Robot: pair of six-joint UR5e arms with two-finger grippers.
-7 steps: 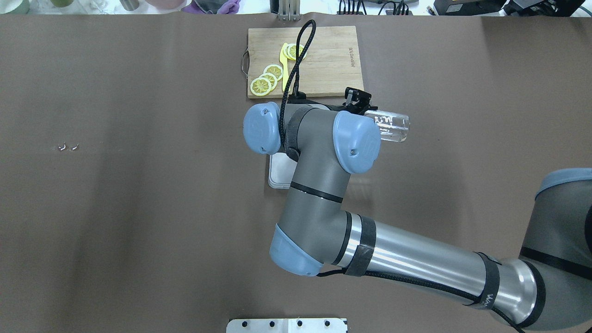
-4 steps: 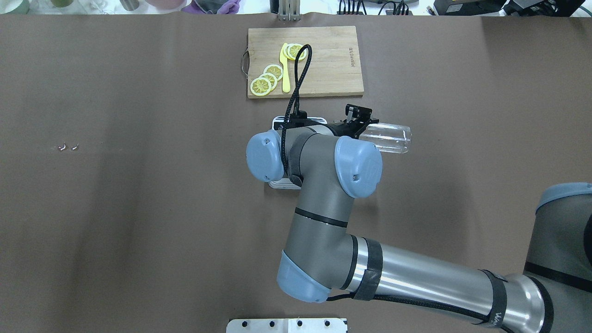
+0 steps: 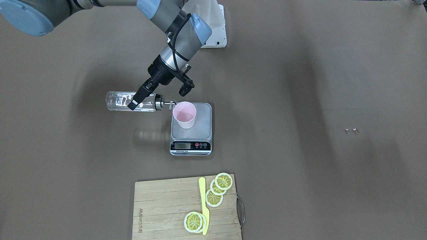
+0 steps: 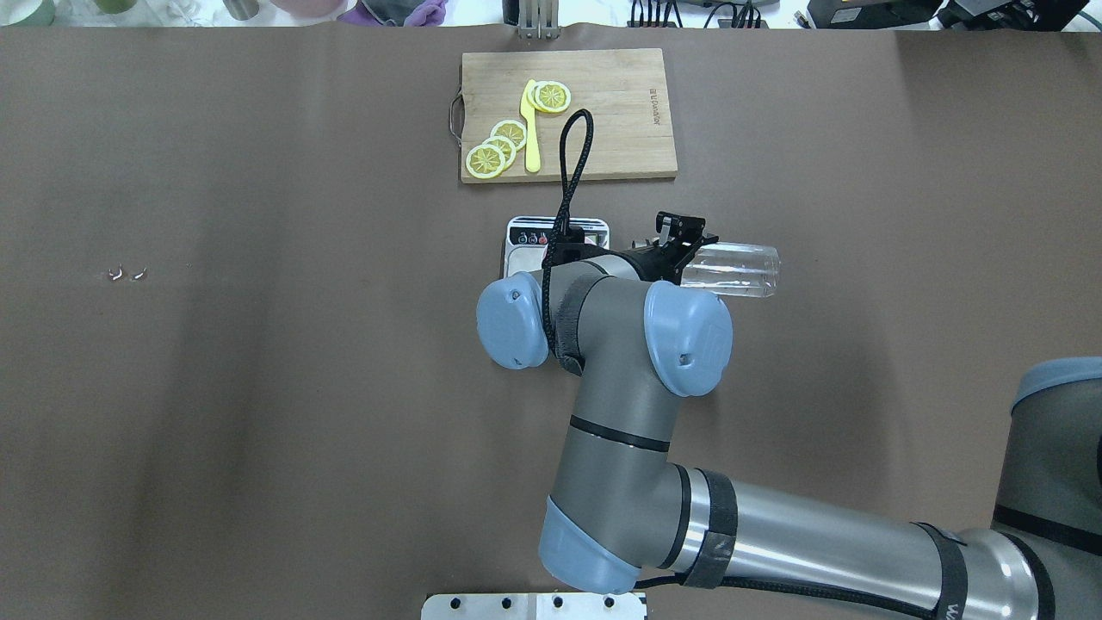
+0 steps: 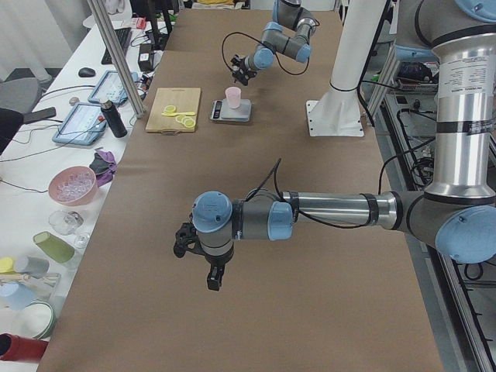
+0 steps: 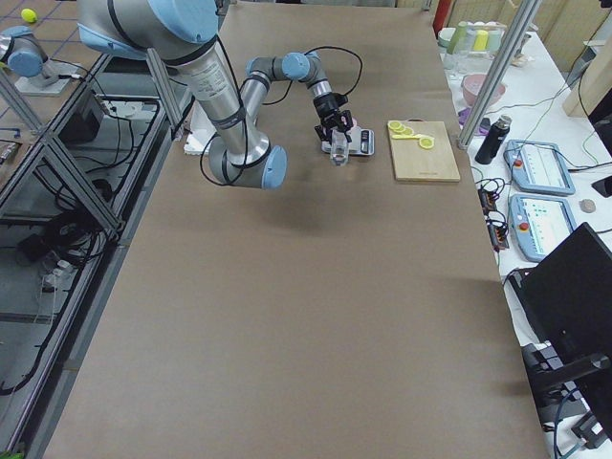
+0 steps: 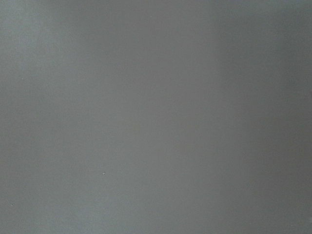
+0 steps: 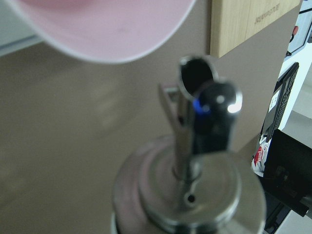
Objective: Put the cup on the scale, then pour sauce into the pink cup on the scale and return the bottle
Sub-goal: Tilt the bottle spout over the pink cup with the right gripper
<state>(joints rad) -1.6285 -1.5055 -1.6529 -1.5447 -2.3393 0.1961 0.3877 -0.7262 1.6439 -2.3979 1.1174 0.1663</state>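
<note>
Now right gripper (image 3: 137, 100) clenched round bottle (image 3: 118, 101), tipped near-level so spout nears cup (image 3: 184, 116) rim on scale (image 3: 201, 131); flow perhaps unstarted. Left gripper (image 5: 186, 244): empty, open or shut untellable.

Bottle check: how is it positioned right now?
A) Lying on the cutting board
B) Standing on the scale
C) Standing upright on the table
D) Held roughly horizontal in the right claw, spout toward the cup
D: in the front-facing view the bottle lies roughly level in the right claw, off the table, its spout pointing at the cup that stands on the scale.
</note>
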